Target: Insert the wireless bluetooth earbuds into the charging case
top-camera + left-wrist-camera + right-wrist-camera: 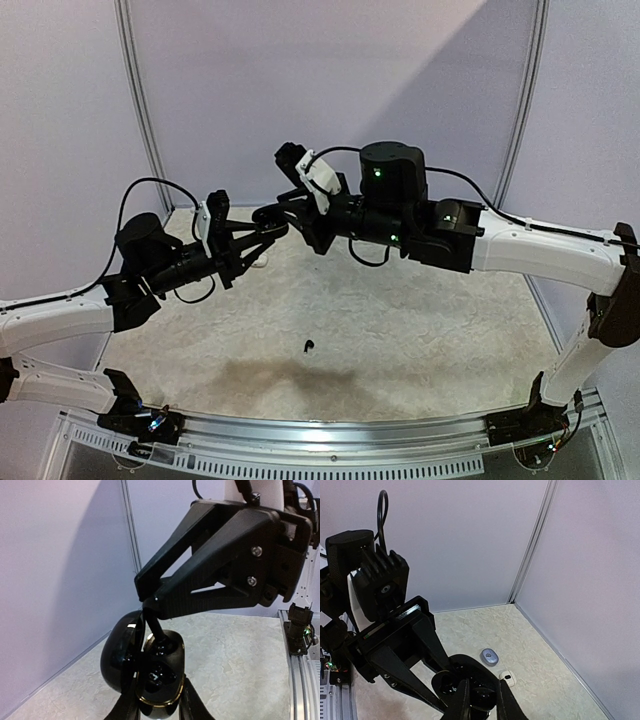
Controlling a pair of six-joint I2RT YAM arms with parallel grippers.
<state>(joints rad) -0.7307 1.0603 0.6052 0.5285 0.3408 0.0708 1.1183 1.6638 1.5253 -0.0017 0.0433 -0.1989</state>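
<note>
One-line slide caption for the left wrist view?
Left hand holds the open black charging case; the right hand points into its opening.

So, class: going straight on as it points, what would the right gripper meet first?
The open black charging case clamped by the left gripper; the black earbud in the right gripper seemingly touches it.

Top external: fixed, high behind both arm bases, tilted down over the pale mottled tabletop [420, 330]; distant, whole workspace framed
Left wrist: low, near level, facing rightward along its own fingers [192, 710]; very close
Right wrist: higher, angled down toward the far left corner [512, 600]
The wrist views oppose each other; both share the glossy black open charging case [165, 655], also mid-frame from above
</note>
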